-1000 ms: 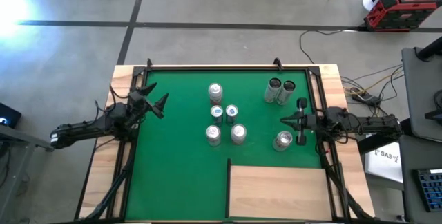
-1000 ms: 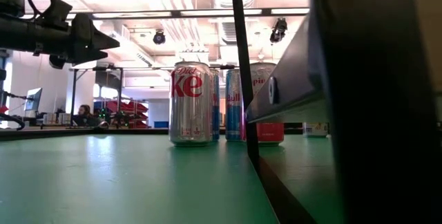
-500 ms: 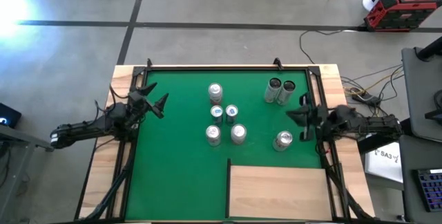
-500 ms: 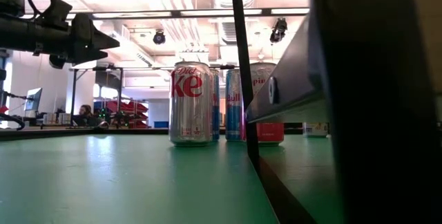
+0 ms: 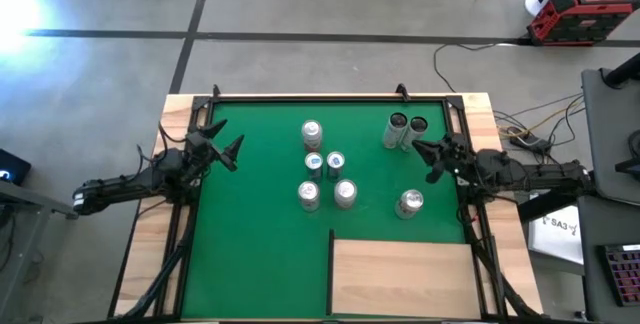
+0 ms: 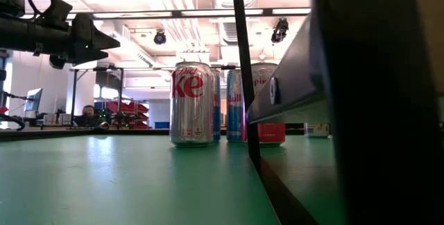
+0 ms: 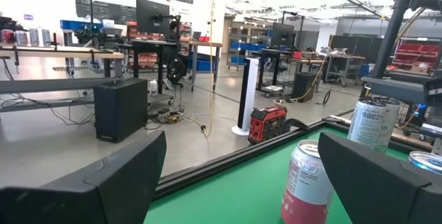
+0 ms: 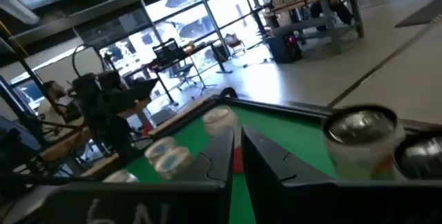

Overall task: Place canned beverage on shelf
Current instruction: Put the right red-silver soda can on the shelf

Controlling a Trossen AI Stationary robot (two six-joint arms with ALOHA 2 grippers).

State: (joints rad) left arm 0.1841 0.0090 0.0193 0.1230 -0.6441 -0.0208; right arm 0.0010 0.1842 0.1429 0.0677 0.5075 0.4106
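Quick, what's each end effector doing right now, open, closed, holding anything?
Left end effector: open, holding nothing, at the green mat's left edge.
Right end effector: closed, holding nothing, beside the two silver cans by the right edge.

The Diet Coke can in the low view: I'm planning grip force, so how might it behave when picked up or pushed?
The Diet Coke can stands upright and tall, so a high push could tip it. Once down, its round body would probably roll. Its shiny wall looks smooth, perhaps slippery.

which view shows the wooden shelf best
The high view: the shelf lies fully visible as a pale wooden panel at the green mat's near right corner, with no can on it. The low view shows only what seems to be its dark edge, close up. Neither wrist view shows it.
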